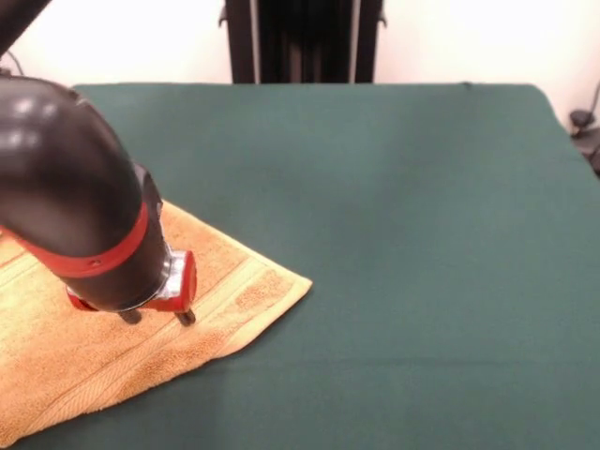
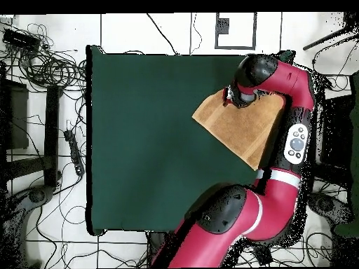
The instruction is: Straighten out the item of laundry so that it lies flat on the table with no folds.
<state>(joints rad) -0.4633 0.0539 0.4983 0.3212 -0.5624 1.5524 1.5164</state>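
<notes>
The item of laundry (image 1: pixel 84 361) is an orange-tan towel on the green table (image 1: pixel 403 234). It lies at the left in the front view, one corner pointing right, a ribbed band along its near end. It looks spread out, though the arm hides part of it. My gripper (image 1: pixel 158 317) stands on or just above the towel, behind the band. Its two short fingertips (image 1: pixel 186 317) are apart, open, with only flat cloth below. Overhead, the gripper (image 2: pixel 228 97) is at the upper edge of the towel (image 2: pixel 238 129), near the table's (image 2: pixel 140 140) top right.
A black stand (image 1: pixel 300 37) rises behind the table's far edge. Overhead, the red arm (image 2: pixel 298 105) curves along the table's right side and covers the towel's right edge. Cables (image 2: pixel 42 66) and a power strip (image 2: pixel 73 150) lie on the floor to the left.
</notes>
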